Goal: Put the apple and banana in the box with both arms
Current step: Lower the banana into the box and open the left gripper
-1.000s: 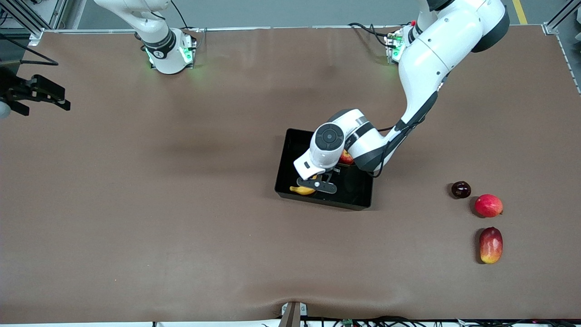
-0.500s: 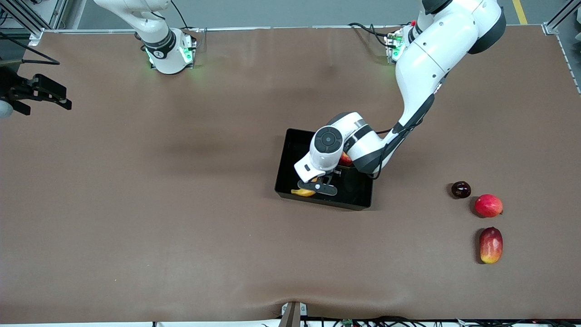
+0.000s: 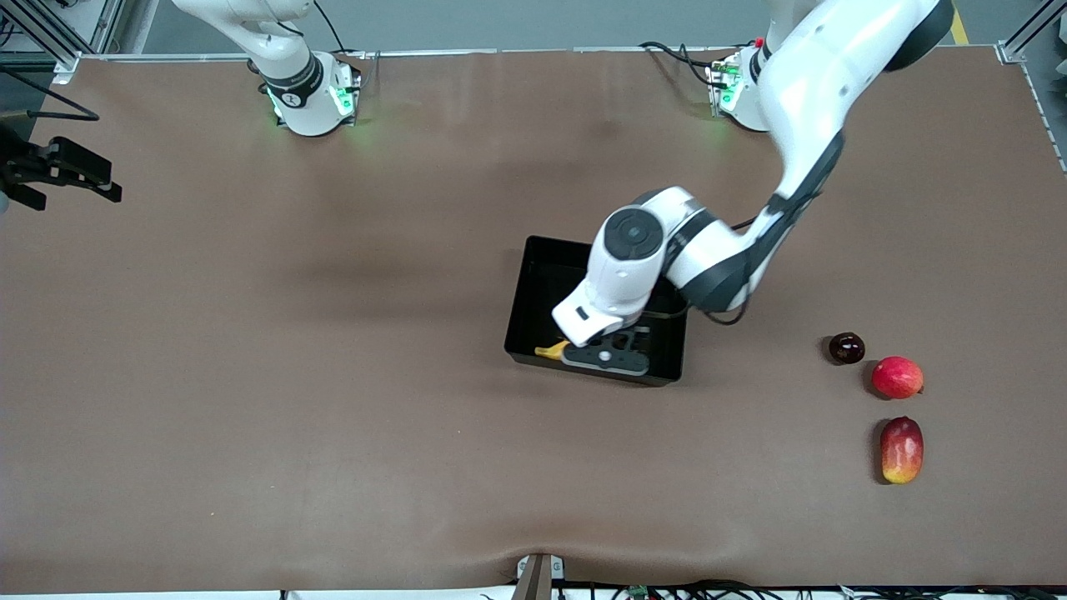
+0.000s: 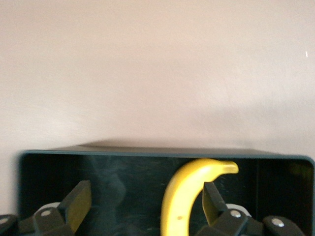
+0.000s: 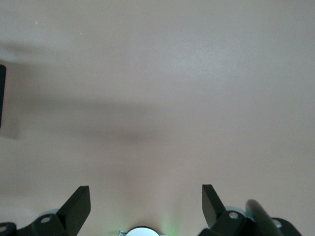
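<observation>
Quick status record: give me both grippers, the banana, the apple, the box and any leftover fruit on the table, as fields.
left gripper: open, over the box, fingers either side of the banana
right gripper: open, waiting over bare table at the right arm's end
banana: lying in the box, not gripped
apple: not visible now; the left arm covers part of the box
box: on the table, mid-table
other fruit: dark round fruit, pinkish-red round fruit, red-and-yellow fruit, all outside the box toward the left arm's end
</observation>
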